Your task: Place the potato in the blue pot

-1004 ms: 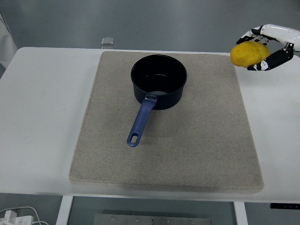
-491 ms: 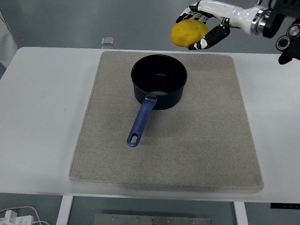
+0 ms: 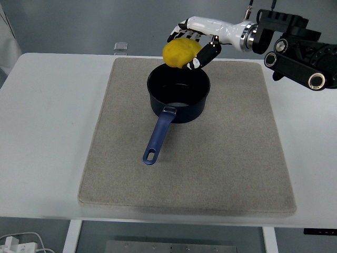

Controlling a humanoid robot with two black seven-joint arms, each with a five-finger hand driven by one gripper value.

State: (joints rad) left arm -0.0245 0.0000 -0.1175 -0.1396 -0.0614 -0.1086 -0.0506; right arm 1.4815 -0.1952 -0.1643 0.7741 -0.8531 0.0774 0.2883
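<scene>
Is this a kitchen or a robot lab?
Probably a robot lab, not a kitchen. The blue pot sits on a grey mat on a plain white table, no stove anywhere. The right hand holds a yellow potato above it.

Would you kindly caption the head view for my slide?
Right hand holds the yellow potato above the blue pot on the grey mat.
</scene>
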